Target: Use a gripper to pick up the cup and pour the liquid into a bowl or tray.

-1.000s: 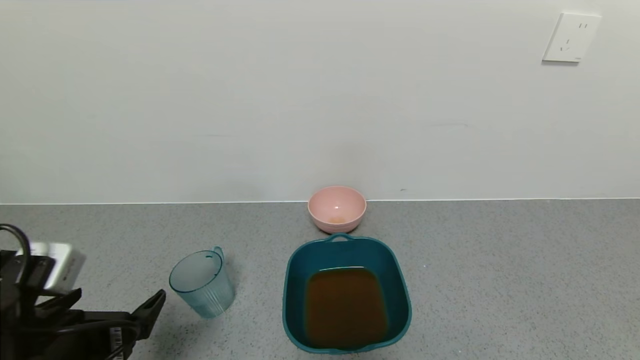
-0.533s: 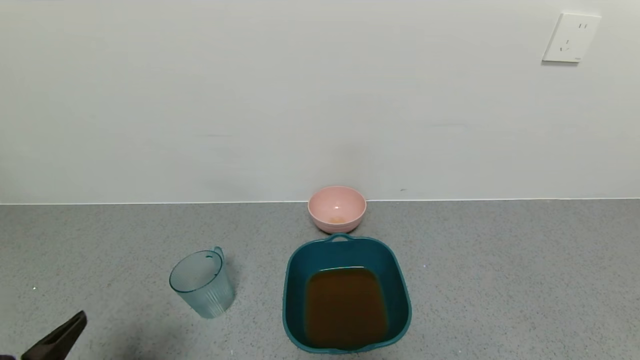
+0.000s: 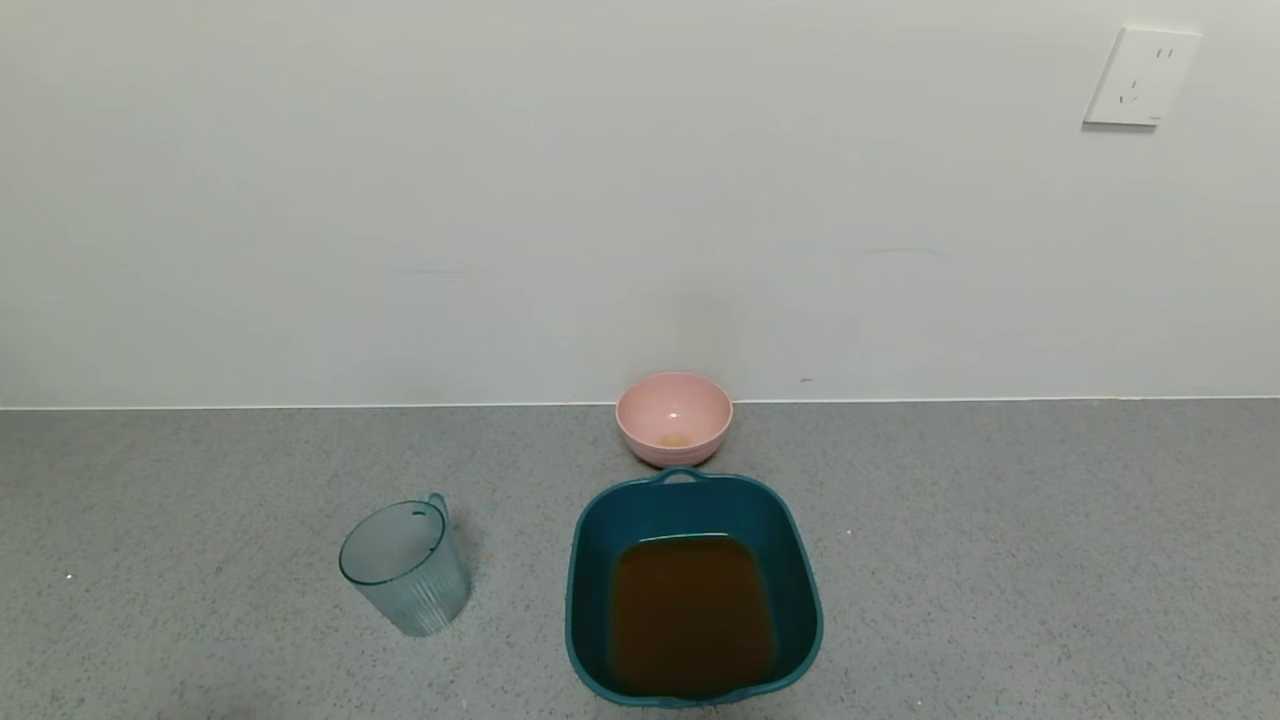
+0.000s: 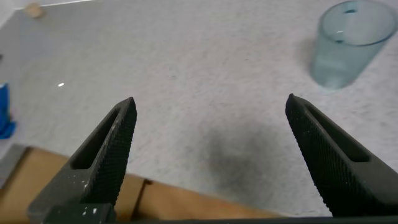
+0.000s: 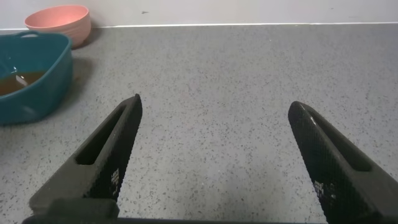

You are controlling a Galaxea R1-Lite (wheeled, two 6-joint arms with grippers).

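Note:
The translucent pale blue-grey ribbed cup (image 3: 405, 568) stands upright and empty on the grey counter, left of the dark teal basin (image 3: 592, 560). It also shows in the left wrist view (image 4: 348, 42). The brown-orange liquid (image 3: 692, 615) lies in the basin. The basin and its liquid show in the right wrist view (image 5: 37, 81). My left gripper (image 4: 211, 109) is open and empty, high over the counter's front edge, apart from the cup. My right gripper (image 5: 214, 109) is open and empty over bare counter, right of the basin. Neither gripper shows in the head view.
A small pink bowl (image 3: 674, 417) sits behind the basin against the white wall; it also shows in the right wrist view (image 5: 59, 22). A wall socket (image 3: 1142, 76) is at the upper right. A blue object (image 4: 5, 111) lies off the counter's edge.
My left arm has drawn back out of the head view at the lower left. The cup, basin and pink bowl have not moved.

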